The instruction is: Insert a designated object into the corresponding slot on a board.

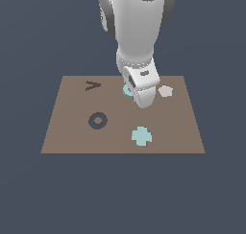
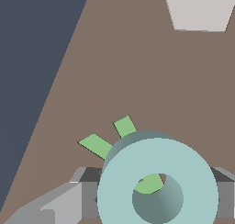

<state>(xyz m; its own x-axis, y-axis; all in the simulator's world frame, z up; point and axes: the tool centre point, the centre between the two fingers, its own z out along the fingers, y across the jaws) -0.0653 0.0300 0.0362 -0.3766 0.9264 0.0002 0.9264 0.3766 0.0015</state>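
Observation:
The light teal ring (image 2: 158, 184) fills the near part of the wrist view, and grey fingers (image 2: 89, 191) press against both of its sides. In the exterior view only an edge of the ring (image 1: 127, 90) shows behind the arm, low over the far middle of the brown board (image 1: 72, 142). My gripper (image 1: 133, 95) looks shut on the ring. The slot (image 1: 97, 121), a dark ring-shaped recess with a brown centre, lies on the board toward the exterior view's left and nearer the camera than the gripper. Green marks (image 2: 96, 145) show beside the ring and through its hole.
A light teal cross-shaped piece (image 1: 141, 136) rests on the board near its front edge. A pale grey pentagon (image 1: 165, 90) sits just to the exterior view's right of the gripper, also seen as the pentagon (image 2: 199, 9). A dark V-shaped mark (image 1: 93, 86) lies at the far left.

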